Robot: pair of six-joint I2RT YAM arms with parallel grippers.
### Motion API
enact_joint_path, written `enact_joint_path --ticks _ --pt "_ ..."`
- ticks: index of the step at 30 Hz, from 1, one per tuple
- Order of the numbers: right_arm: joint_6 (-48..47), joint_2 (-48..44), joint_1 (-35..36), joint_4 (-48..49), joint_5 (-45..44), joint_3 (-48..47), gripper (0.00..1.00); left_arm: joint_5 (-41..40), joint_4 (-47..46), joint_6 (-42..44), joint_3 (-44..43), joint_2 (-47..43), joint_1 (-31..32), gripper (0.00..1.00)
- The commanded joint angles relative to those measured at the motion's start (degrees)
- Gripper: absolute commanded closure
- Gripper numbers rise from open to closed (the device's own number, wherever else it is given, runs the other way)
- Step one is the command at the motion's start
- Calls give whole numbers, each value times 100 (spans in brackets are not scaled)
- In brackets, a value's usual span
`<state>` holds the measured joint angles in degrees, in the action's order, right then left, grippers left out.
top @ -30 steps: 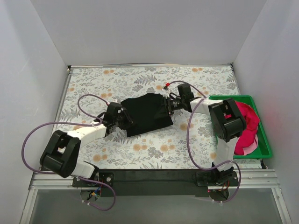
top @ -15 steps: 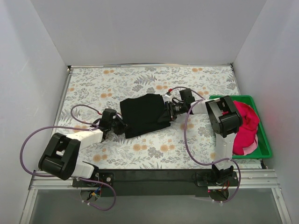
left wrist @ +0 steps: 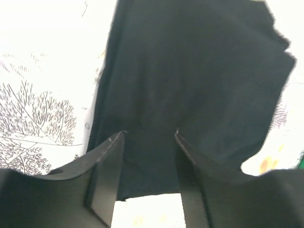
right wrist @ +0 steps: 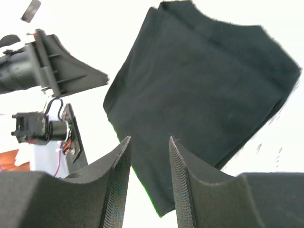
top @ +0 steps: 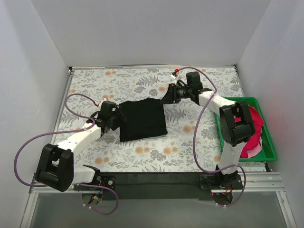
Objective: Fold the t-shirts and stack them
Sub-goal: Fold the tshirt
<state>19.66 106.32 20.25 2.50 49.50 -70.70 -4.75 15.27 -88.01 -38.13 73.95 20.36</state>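
On the floral-patterned table (top: 190, 142), near its middle, we see the black t-shirt (top: 142, 118) lying flat, folded into a rough rectangle with its layered edges showing at the far corner in the right wrist view. At the shirt's left edge sits the left gripper (top: 118, 118). From its own wrist camera we see the left gripper's (left wrist: 148, 166) fingers (left wrist: 107, 175) spread apart, with the black cloth (left wrist: 190, 71) showing in the gap between them and stretching beyond. We cannot tell whether the fingertips touch the cloth. The right gripper (top: 167, 95) hangs just off the shirt's far right corner. In its own wrist view we find its (right wrist: 149, 156) fingers (right wrist: 118, 185) also parted, with nothing between them, and the folded shirt (right wrist: 204, 85) lying beyond with the left arm (right wrist: 47, 71) at its far side.

At the table's right edge stands the green crate (top: 270, 147), and in it we see the pinkish-red t-shirt (top: 256, 126) lying bunched and unfolded, partly hidden behind the right arm's upper link. It is well apart from the black one.

As for writing, we can make out a small red-and-white tag (top: 175, 72) on the right arm's cable, too small for us to read.
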Motion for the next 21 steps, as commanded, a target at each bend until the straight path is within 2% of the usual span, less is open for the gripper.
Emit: enact_joint_path --ticks 1,5,13,17,21 --pt "90 467 -12 -110 -133 -567 62 -272 442 424 -379 -258 -32 55" --pt "231 1144 -12 -101 -212 -1295 62 53 521 845 -432 -372 -15 51" --pt "442 2524 -21 -118 -651 -2185 63 290 706 1567 -371 -662 82 50" --pt "425 2666 -39 -180 -862 -2361 63 649 627 1848 -344 -698 205 49" --pt "188 2097 -48 -645 -1073 -2239 62 686 469 2182 -423 -610 809 49"
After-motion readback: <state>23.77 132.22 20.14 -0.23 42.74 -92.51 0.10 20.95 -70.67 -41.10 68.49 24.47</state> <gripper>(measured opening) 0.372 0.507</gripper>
